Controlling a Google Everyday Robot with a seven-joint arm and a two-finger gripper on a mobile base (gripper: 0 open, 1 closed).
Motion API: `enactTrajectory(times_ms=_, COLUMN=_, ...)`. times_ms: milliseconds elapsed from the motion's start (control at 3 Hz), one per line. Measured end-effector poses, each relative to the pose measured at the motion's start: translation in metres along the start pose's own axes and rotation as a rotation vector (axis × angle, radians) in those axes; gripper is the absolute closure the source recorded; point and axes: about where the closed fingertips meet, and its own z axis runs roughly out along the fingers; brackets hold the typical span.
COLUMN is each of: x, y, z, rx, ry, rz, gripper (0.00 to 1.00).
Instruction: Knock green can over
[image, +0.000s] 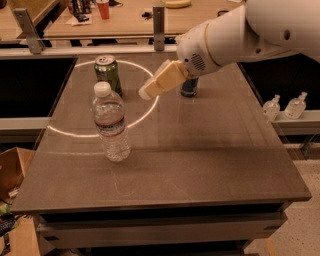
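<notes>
"On the table (210, 150) — how many cans?"
"Two: one green can (108, 74), upright at the back left, and one blue can (189, 88). One water bottle (111, 125) too."
"And the gripper (146, 93)?"
"Above the table, right of the green can — not touching it, fingers open, empty."

The white arm (240, 30) enters from the upper right, angled downward, with the tan gripper (148, 91) pointing lower-left.
</notes>
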Motion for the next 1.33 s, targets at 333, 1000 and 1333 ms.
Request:
enactTrajectory(times_ms=333, x=-0.024, y=0.012, z=0.032, rx=-0.034, ry=-0.089, rz=-0.011, gripper=0.0)
enactTrajectory(times_ms=1000, x=-0.054, y=0.023, z=0.089, rx=-0.052, ry=-0.212, rz=0.038, gripper=0.0)
enactTrajectory(times_ms=1333, x=-0.054, y=0.034, z=0.11, rx=-0.044, ry=-0.28, rz=0.129, gripper=0.0)
